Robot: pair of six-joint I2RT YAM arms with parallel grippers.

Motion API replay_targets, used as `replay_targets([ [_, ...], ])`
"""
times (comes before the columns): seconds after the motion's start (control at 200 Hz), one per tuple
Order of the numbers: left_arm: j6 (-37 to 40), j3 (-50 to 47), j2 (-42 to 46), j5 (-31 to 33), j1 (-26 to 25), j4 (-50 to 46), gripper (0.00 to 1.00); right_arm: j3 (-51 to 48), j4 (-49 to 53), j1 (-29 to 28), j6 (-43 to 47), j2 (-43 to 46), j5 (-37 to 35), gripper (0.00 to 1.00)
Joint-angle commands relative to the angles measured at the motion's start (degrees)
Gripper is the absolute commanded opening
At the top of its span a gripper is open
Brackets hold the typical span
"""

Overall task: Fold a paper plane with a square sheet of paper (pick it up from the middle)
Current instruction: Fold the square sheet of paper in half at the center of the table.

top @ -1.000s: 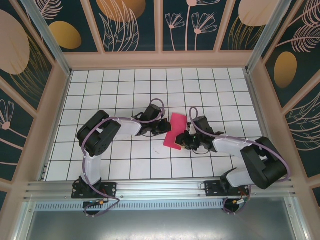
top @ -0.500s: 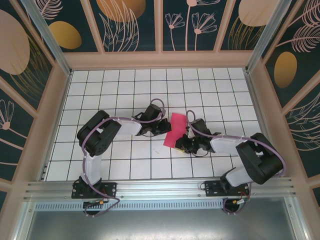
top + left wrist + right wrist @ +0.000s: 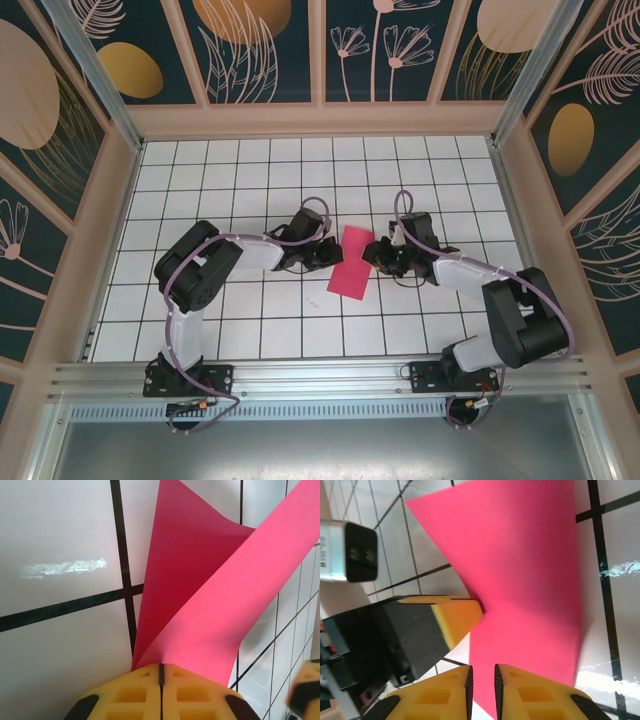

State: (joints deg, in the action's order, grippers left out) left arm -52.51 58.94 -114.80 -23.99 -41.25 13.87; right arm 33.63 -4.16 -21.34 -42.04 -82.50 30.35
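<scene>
Sheet of paper (image 3: 352, 262) part-folded, L gripper (image 3: 161, 669) clamped on its edge, R gripper (image 3: 483, 672) jaws narrowly apart at opposite edge.

One sheet of paper (image 3: 350, 264), magenta-pink, near the middle of the worktop (image 3: 250, 170); one worktop, white and gridded with black lines; two arms, the left arm (image 3: 200, 268) and the right arm (image 3: 505, 305); two bases at the worktop's near edge, the left base (image 3: 185, 378) and the right base (image 3: 445, 376); two sets of jaws, one per arm; two yellow pads (image 3: 135, 695) on each set, four in all; one wrist camera (image 3: 351, 552) facing the right wrist view.
</scene>
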Motion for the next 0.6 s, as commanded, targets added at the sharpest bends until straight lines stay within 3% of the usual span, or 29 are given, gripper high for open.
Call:
replay_targets([
  [0.0, 1.6, 0.0, -3.9, 0.6, -1.1, -4.1, 0.09, 1.4, -1.1, 0.6, 3.0, -2.6, -0.1, 0.23],
  [0.265, 1.9, 0.1, -4.1, 0.6, -1.1, -4.8, 0.09, 0.9, -0.3, 1.7, 4.0, -10.8, -3.1, 0.22],
  [0.595, 1.9, 0.2, -4.2, 0.9, -1.0, -5.1, 0.09, 7.2, 3.7, 1.8, 4.7, -4.0, -0.2, 0.23],
])
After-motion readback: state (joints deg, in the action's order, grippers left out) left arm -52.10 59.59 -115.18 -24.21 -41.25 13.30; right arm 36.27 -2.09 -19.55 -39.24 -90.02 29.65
